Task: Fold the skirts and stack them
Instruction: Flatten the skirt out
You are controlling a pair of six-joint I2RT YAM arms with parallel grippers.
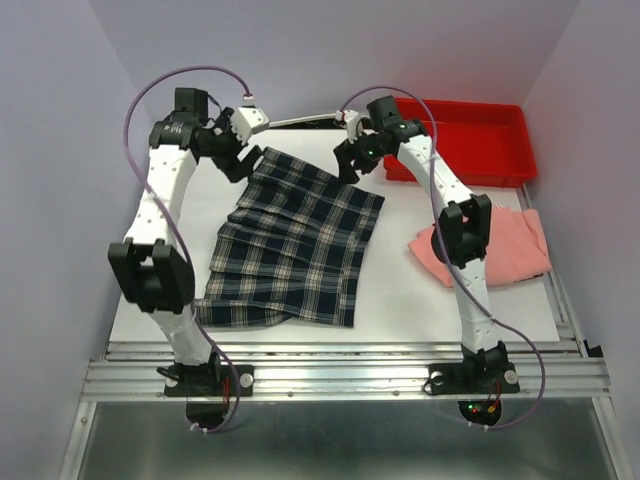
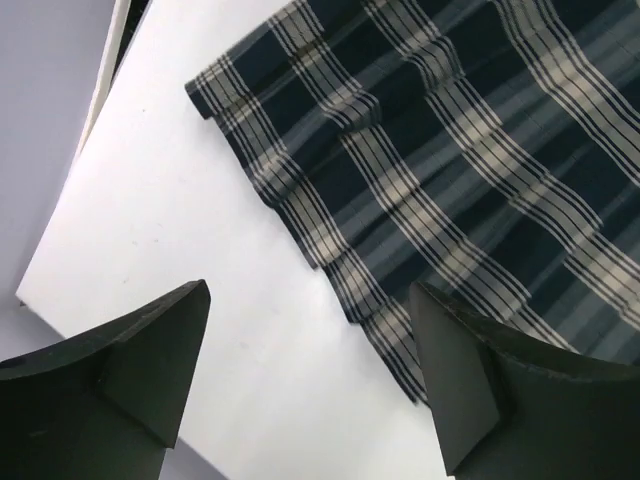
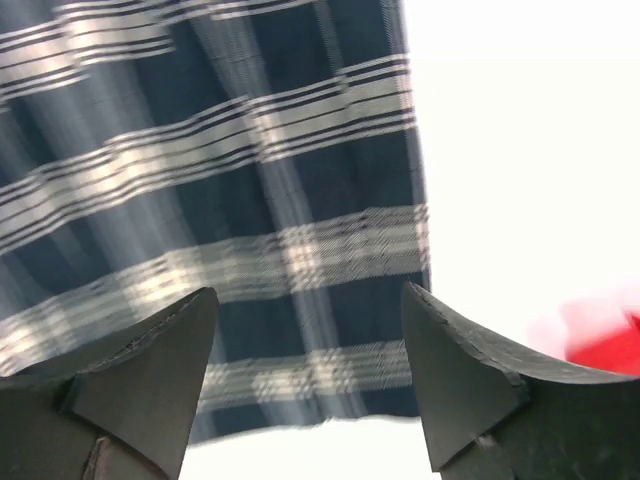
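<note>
Plaid skirt, pleated, navy and white

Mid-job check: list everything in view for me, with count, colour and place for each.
Plaid skirt: one, dark navy-green with white lines, spread out mid-table.
Pink skirt: one, salmon, bunched at the table's right edge, partly behind the right arm.
Tray: one, red, far right corner.
Table: one, white top.
Left arm: one, white with black joints, reaching to the far left.
Right arm: one, same colours, reaching to the far middle.
Left pincer: one, black, open, holding nothing, near the plaid skirt's far left corner.
Right pincer: one, black, open, holding nothing, over the plaid skirt's far right edge.
</note>
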